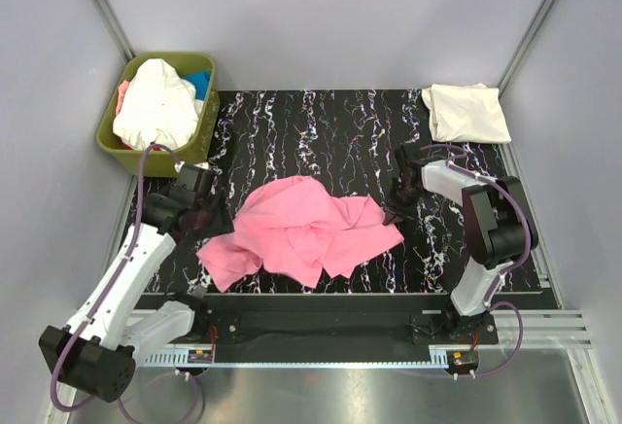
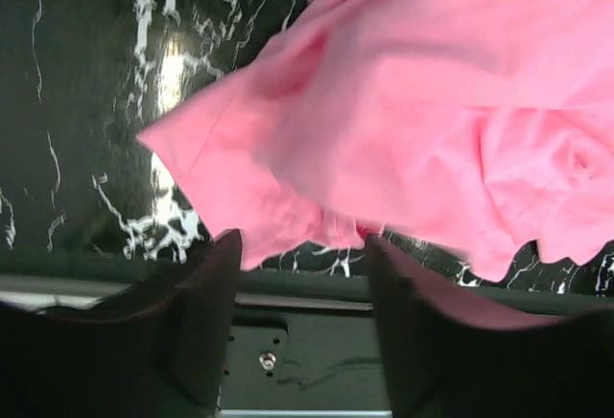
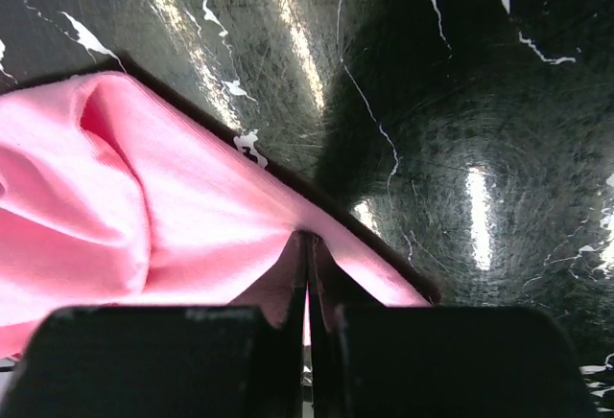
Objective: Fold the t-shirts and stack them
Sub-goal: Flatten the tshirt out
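one cream t-shirt lies folded at the far right corner; the pink t-shirt lies crumpled mid-table, and other t-shirts sit in the bin. the right gripper pinches the pink t-shirt's right edge. the left gripper stands parted and empty at its left edge.

No legible text, label, brand, number or sign is to be found on any surface in view.

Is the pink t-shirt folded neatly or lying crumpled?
Crumpled, not folded. The pink t-shirt lies in a wrinkled heap on the table, and the right claw is shut on its edge.
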### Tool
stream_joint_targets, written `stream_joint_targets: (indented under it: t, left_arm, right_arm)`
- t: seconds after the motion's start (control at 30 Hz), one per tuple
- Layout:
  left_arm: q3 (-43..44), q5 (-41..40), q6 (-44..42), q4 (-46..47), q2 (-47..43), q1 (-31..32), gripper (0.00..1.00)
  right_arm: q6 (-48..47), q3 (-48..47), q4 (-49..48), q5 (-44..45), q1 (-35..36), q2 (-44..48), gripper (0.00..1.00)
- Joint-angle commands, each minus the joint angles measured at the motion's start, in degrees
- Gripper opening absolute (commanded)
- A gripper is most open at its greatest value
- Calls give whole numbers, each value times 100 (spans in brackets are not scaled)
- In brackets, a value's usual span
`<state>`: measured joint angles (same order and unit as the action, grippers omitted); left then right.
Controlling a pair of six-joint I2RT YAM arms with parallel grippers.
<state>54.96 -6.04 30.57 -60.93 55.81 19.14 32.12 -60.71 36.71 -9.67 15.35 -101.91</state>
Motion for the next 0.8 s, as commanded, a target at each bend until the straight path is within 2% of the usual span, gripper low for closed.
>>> stream_joint_targets:
  t: [0.0, 0.07, 0.1, 0.13, 0.17, 0.2, 0.27, 0.3, 0.4, 0.5, 0.6, 0.77]
  left_arm:
    - [50, 94, -95, -112, -281, -15, 67]
    - [155, 34, 45, -130, -413, 203, 71]
    - [303, -89, 124, -234, -413, 622, 75]
    - [366, -229, 334, -296, -344, 853, 75]
    - [410, -326, 440, -323, -299, 1072, 75]
    - [349, -240, 537, -297, -238, 1449, 75]
    - [130, 215, 904, 97, -159, 1802, 75]
    - [-193, 366, 1055, 325, -158, 2196, 75]
    - [-800, 876, 1679, 1667, 8, 2908, 74]
    - [-943, 956, 2058, 2363, 534, 3489, 73]
    - [-646, 754, 2076, 2489, 1290, 4017, 72]
    - [-13, 358, 1857, 2357, 2547, 4528, 73]
  right_arm:
    - [-241, -91, 187, 378, -15, 57, 0]
    - [-267, -73, 258, 431, -15, 171, 11]
    - [-285, -73, 284, 448, -6, 223, 17]
    - [-285, -81, 354, 483, -15, 337, 26]
    - [-285, -90, 381, 597, -6, 399, 48]
    - [-311, -99, 407, 650, -15, 469, 56]
    - [-329, -125, 512, 799, -24, 653, 71]
    - [-355, -152, 548, 818, -32, 698, 76]
    - [-338, -134, 627, 862, -76, 874, 82]
    - [-364, -73, 680, 870, -103, 953, 84]
    - [-390, 41, 680, 862, -147, 1024, 84]
    - [-373, 348, 583, 827, -208, 1261, 83]
